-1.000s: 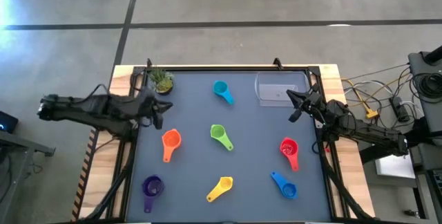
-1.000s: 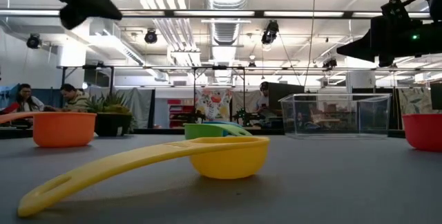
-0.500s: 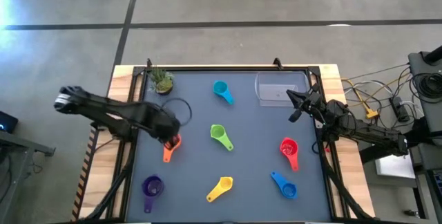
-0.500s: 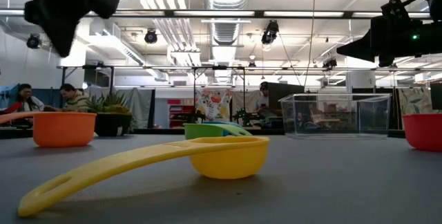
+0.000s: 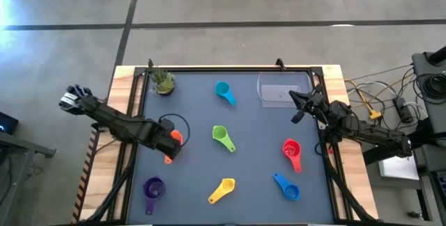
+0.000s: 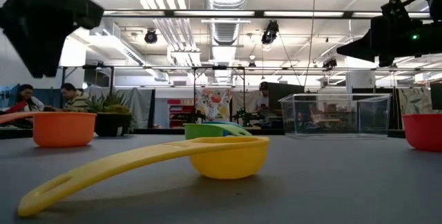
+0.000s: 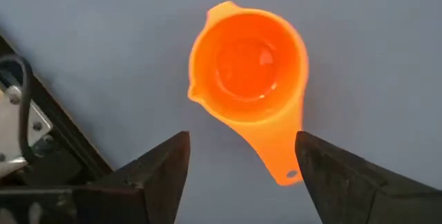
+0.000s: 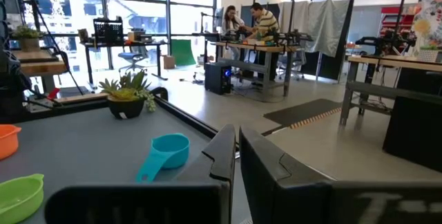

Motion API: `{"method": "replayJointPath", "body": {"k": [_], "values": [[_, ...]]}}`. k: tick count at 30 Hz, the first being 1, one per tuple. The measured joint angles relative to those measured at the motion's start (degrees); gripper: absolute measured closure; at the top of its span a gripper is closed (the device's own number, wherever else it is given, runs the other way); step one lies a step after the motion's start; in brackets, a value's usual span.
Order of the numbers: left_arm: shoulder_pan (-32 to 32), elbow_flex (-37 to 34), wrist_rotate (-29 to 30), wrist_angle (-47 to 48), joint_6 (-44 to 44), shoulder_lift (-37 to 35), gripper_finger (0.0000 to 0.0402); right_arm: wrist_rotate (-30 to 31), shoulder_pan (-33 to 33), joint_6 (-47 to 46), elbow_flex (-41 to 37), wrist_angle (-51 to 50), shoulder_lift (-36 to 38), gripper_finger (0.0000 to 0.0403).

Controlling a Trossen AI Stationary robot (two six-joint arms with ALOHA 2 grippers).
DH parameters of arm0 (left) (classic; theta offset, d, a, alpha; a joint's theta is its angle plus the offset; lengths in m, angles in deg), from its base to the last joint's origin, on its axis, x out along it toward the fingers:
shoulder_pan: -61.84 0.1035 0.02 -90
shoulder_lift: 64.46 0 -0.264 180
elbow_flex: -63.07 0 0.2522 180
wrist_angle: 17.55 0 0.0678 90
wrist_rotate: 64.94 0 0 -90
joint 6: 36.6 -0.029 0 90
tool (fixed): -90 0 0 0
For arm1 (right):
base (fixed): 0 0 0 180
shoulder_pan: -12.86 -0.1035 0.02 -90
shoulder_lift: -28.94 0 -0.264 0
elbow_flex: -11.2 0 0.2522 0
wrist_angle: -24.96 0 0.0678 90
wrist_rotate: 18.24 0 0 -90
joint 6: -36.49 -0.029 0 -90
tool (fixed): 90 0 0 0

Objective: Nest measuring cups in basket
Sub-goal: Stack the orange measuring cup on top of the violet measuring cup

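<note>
The orange measuring cup (image 7: pixel 248 68) sits upright on the grey table, at the left. My left gripper (image 7: pixel 242 141) hangs open above it, pointing down, with one finger on either side of the cup's handle (image 7: pixel 276 158) and clear of it. In the high view this gripper (image 5: pixel 171 139) covers part of the cup. The teal (image 5: pixel 224 91), green (image 5: pixel 222 137), red (image 5: pixel 292 153), blue (image 5: pixel 286 186), yellow (image 5: pixel 223 190) and purple (image 5: pixel 152 189) cups lie scattered on the table. The clear basket (image 5: pixel 284 90) stands at the far right. My right gripper (image 5: pixel 296 107) waits shut just beside it.
A small potted plant (image 5: pixel 164 81) stands at the far left corner. A black frame rail (image 5: pixel 230 70) runs along the table's edges. People sit at desks in the room behind the table (image 6: pixel 48 99). Bare grey table lies between the cups.
My left gripper has moved from near the plant toward the near edge and down, tipping to point down over the orange cup, and its fingers have parted. The cups and the basket have stayed where they were.
</note>
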Motion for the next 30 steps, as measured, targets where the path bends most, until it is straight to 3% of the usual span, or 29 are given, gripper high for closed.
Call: {"method": "replayJointPath", "body": {"k": [6, 11, 21, 30], "values": [[-0.84, -11.68, -0.11, -12.86, 7.56, -6.42, 0.0168, 0.0, -0.01, 0.0, 0.02, 0.0, 0.0, 0.039], [-0.92, -17.06, -0.87, -18.96, 10.45, -8.92, 0.0174, 0.0, -0.01, 0.0, 0.02, 0.0, 0.0, 0.039], [-0.88, -20.39, -0.1, -20.42, 19.26, -9.24, 0.0188, 0.0, -0.01, 0.0, 0.01, 0.0, -0.02, 0.039], [-0.81, -20.06, 3.4, -22.84, 19.09, -9.0, 0.0215, 0.0, -0.02, 0.0, 0.02, 0.0, -0.01, 0.039]]}}
